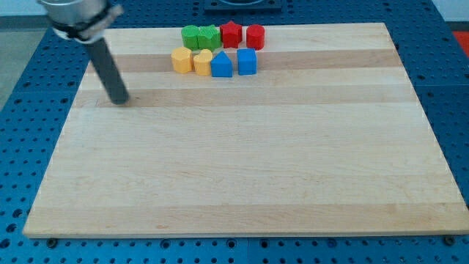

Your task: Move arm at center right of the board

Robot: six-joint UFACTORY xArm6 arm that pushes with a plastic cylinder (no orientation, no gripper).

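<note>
My tip (119, 101) rests on the wooden board (242, 161) at its upper left, well left of and below the blocks. The blocks cluster at the board's top middle. The back row holds a green round block (190, 36), a green star-like block (209, 36), a red star-like block (231, 34) and a red cylinder (255, 36). The front row holds a yellow hexagonal block (180, 59), a yellow block (202, 62), a blue house-shaped block (221, 64) and a blue cube (247, 61). The tip touches none of them.
The board lies on a blue perforated table (33, 88). A dark fixture (242, 6) stands beyond the board's top edge.
</note>
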